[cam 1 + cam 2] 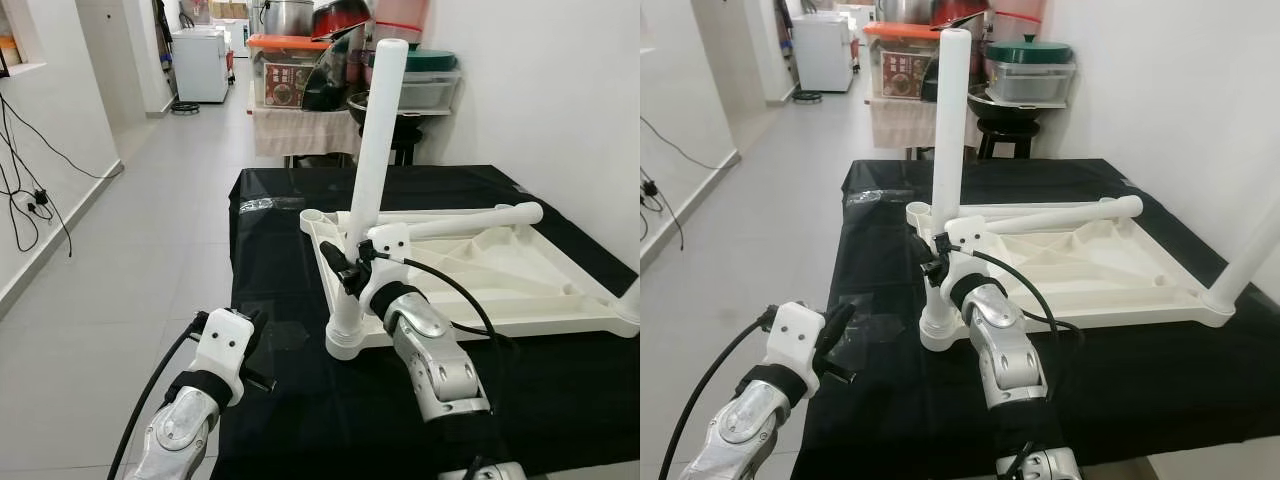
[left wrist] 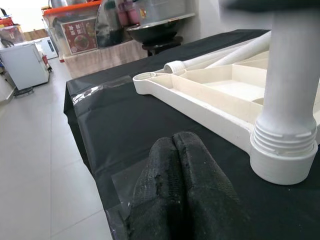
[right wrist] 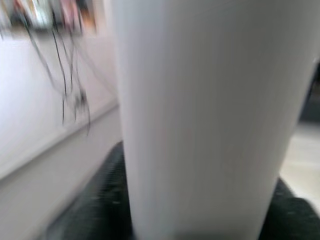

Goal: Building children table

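- The white table leg (image 1: 372, 150) stands upright at the near corner of the overturned table (image 1: 520, 290) on the black tabletop (image 1: 290, 400); the right gripper (image 1: 352, 270), forearm raised, pinches it.
- Left wrist view: the left gripper (image 2: 175, 190) has jaws pressed together, near the leg's threaded base.
- Right wrist view: the leg, close and blurred.

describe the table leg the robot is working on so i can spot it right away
Find the black-covered table with the white tabletop lying upside down on it. At that tabletop's near corner on the robot's left stands a white leg, with the right tool closed around it. It is one of two upright ones; another leg lies flat across the tabletop.
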Motion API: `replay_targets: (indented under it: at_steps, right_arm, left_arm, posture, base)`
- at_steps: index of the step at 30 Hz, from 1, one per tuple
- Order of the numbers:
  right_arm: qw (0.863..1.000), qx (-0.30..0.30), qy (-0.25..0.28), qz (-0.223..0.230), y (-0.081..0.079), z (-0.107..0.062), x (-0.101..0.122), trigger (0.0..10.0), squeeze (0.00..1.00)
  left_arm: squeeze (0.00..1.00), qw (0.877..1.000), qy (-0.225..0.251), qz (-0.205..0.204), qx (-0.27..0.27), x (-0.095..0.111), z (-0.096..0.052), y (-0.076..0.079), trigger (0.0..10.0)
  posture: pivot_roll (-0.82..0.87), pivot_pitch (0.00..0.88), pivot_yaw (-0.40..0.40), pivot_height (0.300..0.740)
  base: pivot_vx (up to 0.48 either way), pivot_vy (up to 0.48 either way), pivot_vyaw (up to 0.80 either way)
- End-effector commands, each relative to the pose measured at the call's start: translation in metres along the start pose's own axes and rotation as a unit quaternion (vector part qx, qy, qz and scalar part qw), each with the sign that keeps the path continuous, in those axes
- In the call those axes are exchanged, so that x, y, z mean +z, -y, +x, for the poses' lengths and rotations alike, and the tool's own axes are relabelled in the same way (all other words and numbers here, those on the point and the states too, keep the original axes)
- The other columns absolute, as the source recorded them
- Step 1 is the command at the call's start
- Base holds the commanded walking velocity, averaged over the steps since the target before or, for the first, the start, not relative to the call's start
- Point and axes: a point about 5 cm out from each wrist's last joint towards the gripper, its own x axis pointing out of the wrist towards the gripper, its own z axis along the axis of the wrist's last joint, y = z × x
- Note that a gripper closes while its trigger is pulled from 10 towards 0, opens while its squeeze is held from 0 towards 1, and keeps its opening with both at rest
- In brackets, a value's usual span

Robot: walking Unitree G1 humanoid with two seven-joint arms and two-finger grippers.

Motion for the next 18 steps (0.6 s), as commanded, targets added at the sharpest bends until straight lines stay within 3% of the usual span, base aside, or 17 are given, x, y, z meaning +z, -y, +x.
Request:
replay_targets:
  at_steps: [1,2,4,5,6,7,8,9,10,14,18]
  right_arm:
    - [1.0,0.018,-0.014,0.014,0.001,-0.002,-0.003,10.0,1.0]
    - [1.0,0.018,-0.014,0.014,0.001,-0.002,-0.003,10.0,1.0]
    - [0.995,0.096,0.008,0.015,-0.002,-0.002,0.008,10.0,1.0]
    - [0.995,0.096,0.008,0.015,-0.002,-0.002,0.008,10.0,1.0]
    - [0.986,0.167,0.019,0.004,-0.003,-0.003,0.016,10.0,1.0]
    - [0.967,0.251,0.026,-0.027,-0.004,-0.006,0.023,10.0,0.98]
    - [0.967,0.251,0.026,-0.027,-0.004,-0.006,0.023,10.0,0.98]
    - [0.949,0.31,0.02,-0.056,-0.002,-0.008,0.025,10.0,0.32]
    - [0.924,0.374,0.002,-0.082,0.005,-0.008,0.027,10.0,0.0]
    - [0.916,0.394,-0.004,-0.078,0.017,0.002,0.037,10.0,0.0]
    - [0.917,0.393,-0.01,-0.069,0.024,0.01,0.043,10.0,0.0]
  left_arm:
    - [0.0,1.0,-0.003,0.009,-0.006,-0.001,0.002,-0.001,10.0]
    - [0.0,1.0,-0.003,0.009,-0.006,-0.001,0.002,-0.001,10.0]
    - [0.0,1.0,-0.003,0.008,-0.007,-0.001,0.002,-0.001,10.0]
    - [0.0,1.0,-0.003,0.008,-0.007,-0.001,0.002,-0.001,10.0]
    - [0.0,1.0,-0.003,0.008,-0.007,-0.001,0.002,-0.001,10.0]
    - [0.0,1.0,-0.003,0.007,-0.008,-0.001,0.002,-0.001,10.0]
    - [0.0,1.0,-0.003,0.007,-0.008,-0.001,0.002,-0.001,10.0]
    - [0.0,1.0,-0.002,0.006,-0.008,-0.001,0.003,-0.001,10.0]
    - [0.0,1.0,-0.002,0.006,-0.007,-0.001,0.003,-0.001,10.0]
    - [0.0,1.0,-0.002,0.007,-0.006,0.0,0.003,-0.001,10.0]
    - [0.0,1.0,-0.002,0.007,-0.005,0.0,0.003,-0.001,10.0]
  posture:
    - [-0.01,0.0,-0.026,0.74]
    - [-0.01,0.0,-0.026,0.74]
    - [-0.02,0.0,-0.023,0.74]
    - [-0.02,0.0,-0.023,0.74]
    - [-0.02,0.0,-0.023,0.74]
    - [-0.02,0.0,-0.022,0.74]
    - [-0.02,0.0,-0.022,0.74]
    - [-0.02,0.0,-0.022,0.74]
    - [-0.01,0.0,-0.024,0.74]
    - [-0.01,0.0,-0.028,0.74]
    - [0.0,0.0,-0.033,0.74]
  base:
    - [0.0,0.0,0.0]
    - [0.0,0.0,0.0]
    - [0.0,0.0,0.0]
    - [0.0,0.0,0.0]
    - [0.0,0.0,0.0]
    - [0.0,0.0,0.0]
    - [0.0,0.0,0.0]
    - [0.0,0.0,0.0]
    - [0.0,0.0,0.0]
    - [0.0,0.0,0.0]
    - [0.0,0.0,0.0]
